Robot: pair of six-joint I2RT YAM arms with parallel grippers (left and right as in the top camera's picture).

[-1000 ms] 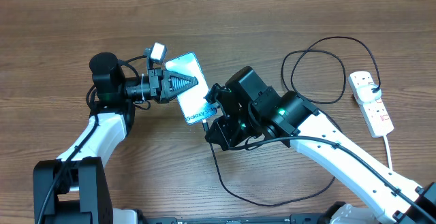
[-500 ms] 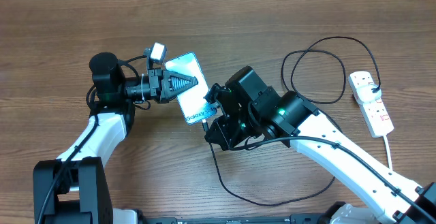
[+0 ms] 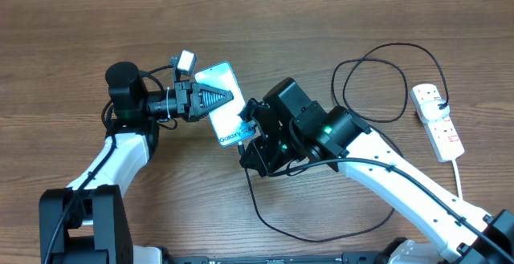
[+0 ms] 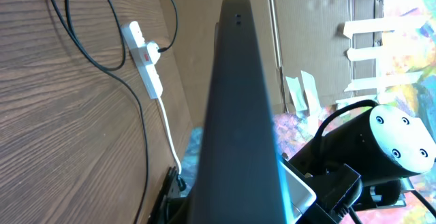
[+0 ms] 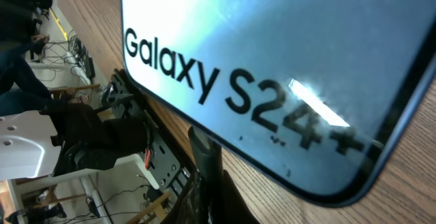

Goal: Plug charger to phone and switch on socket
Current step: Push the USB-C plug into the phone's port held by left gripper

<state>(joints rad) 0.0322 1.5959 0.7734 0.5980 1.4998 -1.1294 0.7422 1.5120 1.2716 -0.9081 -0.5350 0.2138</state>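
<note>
Looking first at the near side, the right hand [image 3: 250,138] is fully closed, I judge on the plug end of the charger [image 3: 259,208], though the fingers hide the grip itself. In the right wrist view the dark plug tip [image 5: 203,149] stands just at the lower short edge of the phone [image 5: 286,60], touching it or almost. The phone is held up off the worktop [image 3: 321,23], tilted, its long axis running away from the right hand toward the far side. The left hand [image 3: 215,99] is closed on its long side edge and keeps it steady. The next move is to open the right hand, and the right arm is the nearer one. Further away, the cable lies in loose loops, and the socket [image 3: 438,123] lies well apart at the far right.
</note>
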